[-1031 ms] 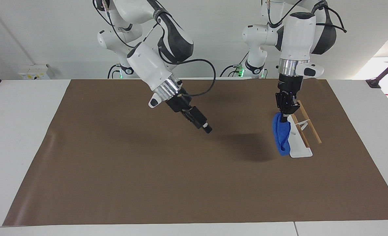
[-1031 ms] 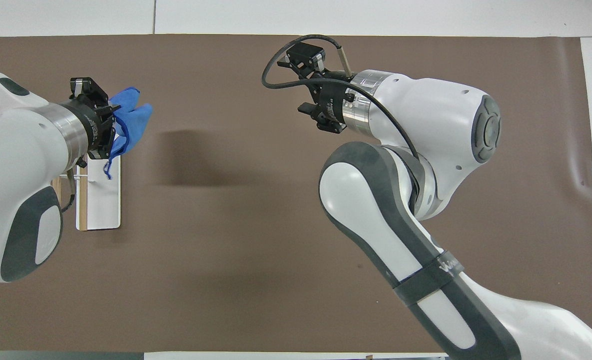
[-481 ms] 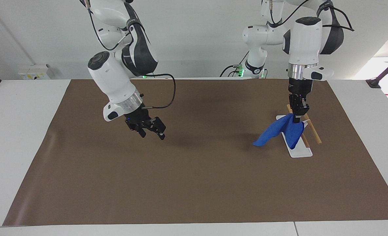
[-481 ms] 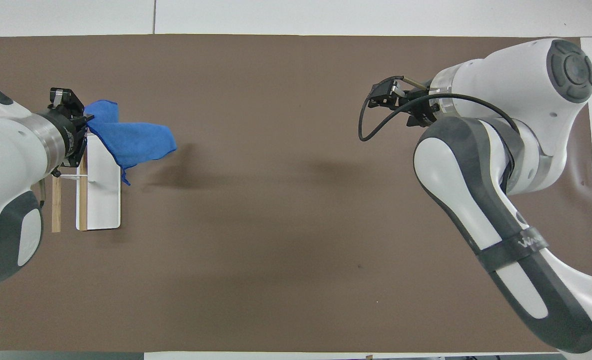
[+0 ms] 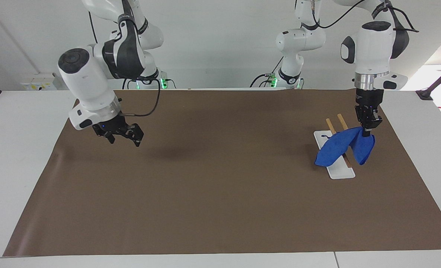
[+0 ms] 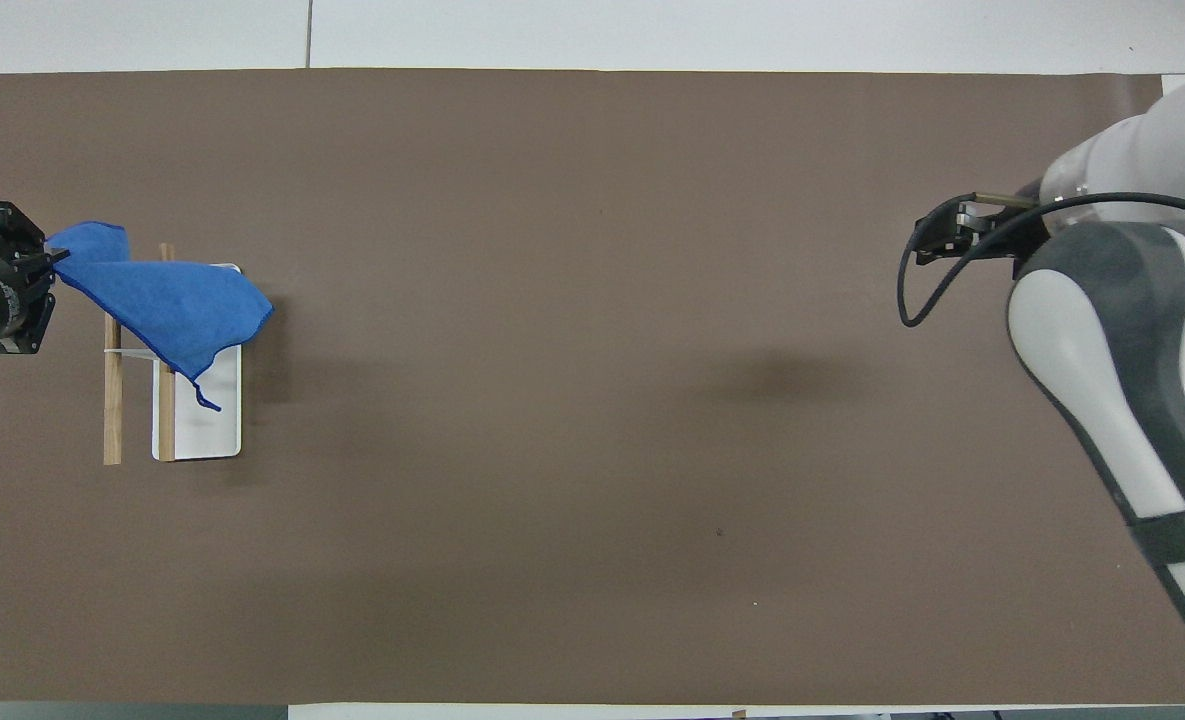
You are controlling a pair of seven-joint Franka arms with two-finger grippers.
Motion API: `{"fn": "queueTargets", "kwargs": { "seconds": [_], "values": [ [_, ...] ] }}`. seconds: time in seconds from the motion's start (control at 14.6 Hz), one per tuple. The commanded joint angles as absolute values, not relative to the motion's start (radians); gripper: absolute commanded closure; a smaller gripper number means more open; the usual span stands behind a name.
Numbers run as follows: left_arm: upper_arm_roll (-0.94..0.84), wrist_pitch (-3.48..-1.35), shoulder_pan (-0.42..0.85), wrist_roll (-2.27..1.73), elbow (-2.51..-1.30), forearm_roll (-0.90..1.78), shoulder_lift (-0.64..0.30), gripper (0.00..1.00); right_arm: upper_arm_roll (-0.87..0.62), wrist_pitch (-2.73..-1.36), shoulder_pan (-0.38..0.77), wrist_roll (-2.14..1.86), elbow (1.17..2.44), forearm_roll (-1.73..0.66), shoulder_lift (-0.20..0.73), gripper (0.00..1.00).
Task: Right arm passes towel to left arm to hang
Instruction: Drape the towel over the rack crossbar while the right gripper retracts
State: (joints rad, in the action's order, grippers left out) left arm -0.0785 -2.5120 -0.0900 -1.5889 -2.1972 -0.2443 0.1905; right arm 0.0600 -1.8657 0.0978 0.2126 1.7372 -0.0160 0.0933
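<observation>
- While it hangs from the left gripper (image 5: 369, 128), the towel (image 5: 341, 149) is draped across the wooden rails of the rack (image 5: 335, 163), one flap on each side. A second ago it dangled as a bunch beside the rack; now it is spread over the rails.
- That gripper's fingertips are pinched tight on the towel's top edge, just over the rack's edge toward the left arm's end of the table. It has carried the cloth sideways across the rack in the last second.
- My reading: the pass is done and the hanging is nearly finished; letting go of the cloth is what's left.
- Well apart from the rack, the right gripper (image 5: 121, 134) hangs over the brown mat (image 5: 220, 208) with its jaws spread wide and nothing between them. A second ago it was near mid-table; it has since pulled back toward its own end, out of the way.
- Count: one towel, one rack with two wooden rails, one mat, two arms.
</observation>
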Motion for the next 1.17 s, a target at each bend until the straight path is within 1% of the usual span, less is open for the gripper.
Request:
{"fn": "queueTargets", "kwargs": {
  "seconds": [0.0,0.07,0.14,0.34,0.55,0.69,0.89,0.96,1.1],
  "values": [
    [-0.084,-2.548,-0.120,-1.578,-2.235,-0.259,0.222,1.00,-0.039,-1.787,-0.038,0.155,1.721,0.029,0.008,0.00],
    [-0.084,-2.554,-0.135,-1.577,-2.235,-0.259,0.222,1.00,-0.090,-1.716,-0.088,0.144,1.673,0.061,0.005,0.00],
    [-0.083,-2.571,-0.147,-1.577,-2.235,-0.259,0.221,1.00,-0.110,-1.654,-0.104,0.144,1.628,0.083,0.005,0.00],
    [-0.081,-2.644,-0.175,-1.580,-2.224,-0.256,0.209,1.00,-0.103,-1.547,-0.103,0.146,1.542,0.083,0.005,0.00],
    [-0.078,-2.652,-0.198,-1.577,-2.229,-0.256,0.209,1.00,-0.104,-1.494,-0.094,0.153,1.530,0.087,0.009,0.00],
    [-0.078,-2.654,-0.199,-1.574,-2.235,-0.256,0.209,1.00,-0.106,-1.438,-0.097,0.149,1.476,0.075,0.018,0.00],
    [-0.077,-2.687,-0.222,-1.569,-2.236,-0.256,0.183,1.00,-0.109,-1.359,-0.095,0.147,1.419,0.061,0.040,0.00],
    [-0.075,-2.691,-0.230,-1.554,-2.249,-0.256,0.181,1.00,-0.109,-1.356,-0.094,0.146,1.413,0.057,0.043,0.00],
    [-0.075,-2.691,-0.253,-1.551,-2.287,-0.256,0.193,1.00,-0.104,-1.393,-0.107,0.146,1.416,-0.010,0.046,0.00]
  ]
}}
